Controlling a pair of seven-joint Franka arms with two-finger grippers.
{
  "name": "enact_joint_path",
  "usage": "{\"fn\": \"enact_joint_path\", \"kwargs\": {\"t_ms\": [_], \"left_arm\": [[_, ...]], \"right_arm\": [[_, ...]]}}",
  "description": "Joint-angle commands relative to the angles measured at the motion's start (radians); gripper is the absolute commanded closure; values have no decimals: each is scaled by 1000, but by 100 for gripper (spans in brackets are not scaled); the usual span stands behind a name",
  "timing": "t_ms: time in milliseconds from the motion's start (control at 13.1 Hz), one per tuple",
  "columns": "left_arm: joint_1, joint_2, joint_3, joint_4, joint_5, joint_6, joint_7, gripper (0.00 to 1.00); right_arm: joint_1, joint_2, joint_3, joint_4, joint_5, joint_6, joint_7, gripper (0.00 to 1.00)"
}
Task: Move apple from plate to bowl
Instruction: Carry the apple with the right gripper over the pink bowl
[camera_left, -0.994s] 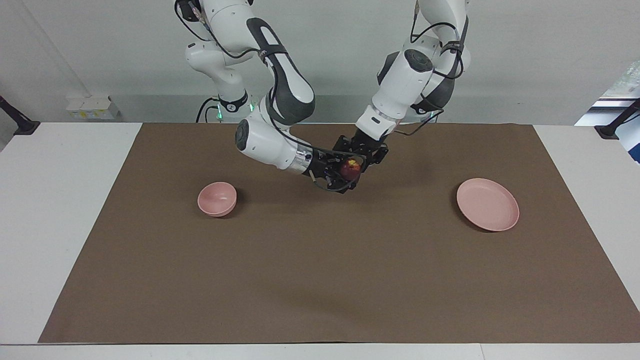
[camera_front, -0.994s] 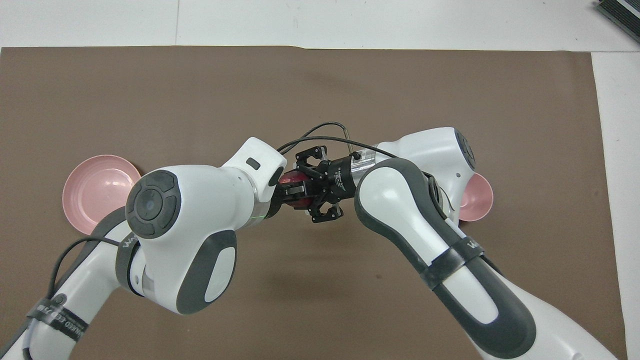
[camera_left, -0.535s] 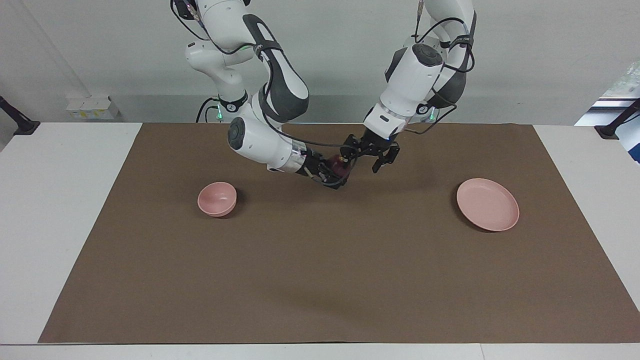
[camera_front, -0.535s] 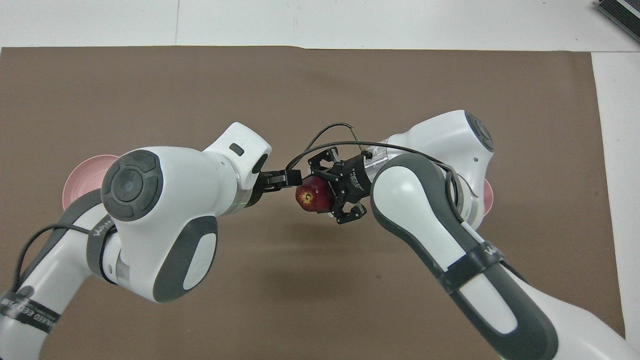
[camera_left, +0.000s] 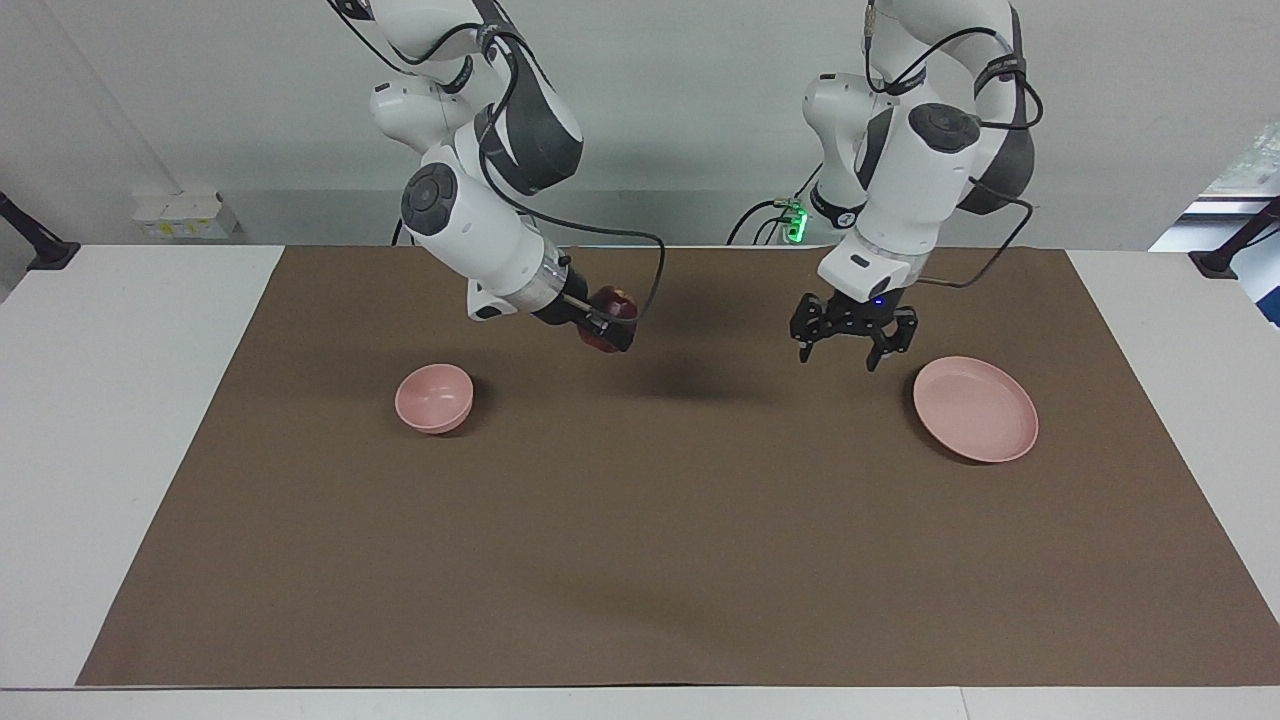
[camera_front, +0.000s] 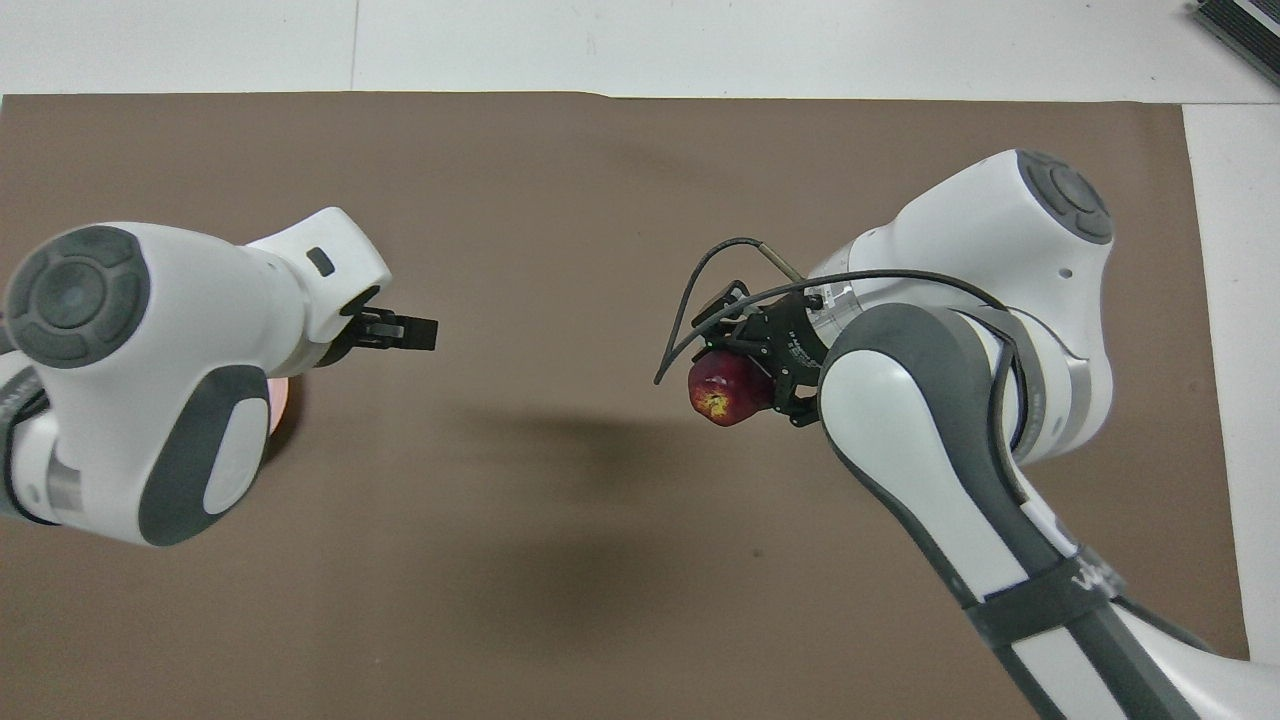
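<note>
My right gripper (camera_left: 606, 330) is shut on the dark red apple (camera_left: 617, 303) and holds it in the air over the brown mat, between the middle of the mat and the pink bowl (camera_left: 434, 397). In the overhead view the apple (camera_front: 722, 390) shows its yellowish patch in the right gripper (camera_front: 745, 385); the bowl is hidden under the right arm there. My left gripper (camera_left: 850, 350) is open and empty, in the air beside the pink plate (camera_left: 975, 408), which holds nothing. In the overhead view the left gripper (camera_front: 400, 332) shows, and the left arm hides all but a sliver of the plate (camera_front: 283, 403).
A brown mat (camera_left: 640, 560) covers most of the white table (camera_left: 120, 400). The bowl stands toward the right arm's end, the plate toward the left arm's end.
The left gripper let go of the apple and drew back toward the plate. The right gripper kept the apple and carried it toward the bowl's end.
</note>
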Motion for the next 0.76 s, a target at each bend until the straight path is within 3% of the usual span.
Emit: {"fn": "enact_joint_path", "kwargs": {"t_ms": [0,382,535,688], "left_arm": [[112,-4,-11,111,28,-107,154,0],[226,-12,-5,325,16,-361,237,0],[266,-4,-2,414,13,-450,237,0],[301,19,-2,479,11,-522,272,0]], "right_arm": [[-41,-24,6,7,-128,-40,-154,100],[-171,-44,6,-31,-254,-57,-564,100],[-210,-83,6,-111,-346,-17,-749,100],[-237,-131,6,-218,-435,100,-861,100]]}}
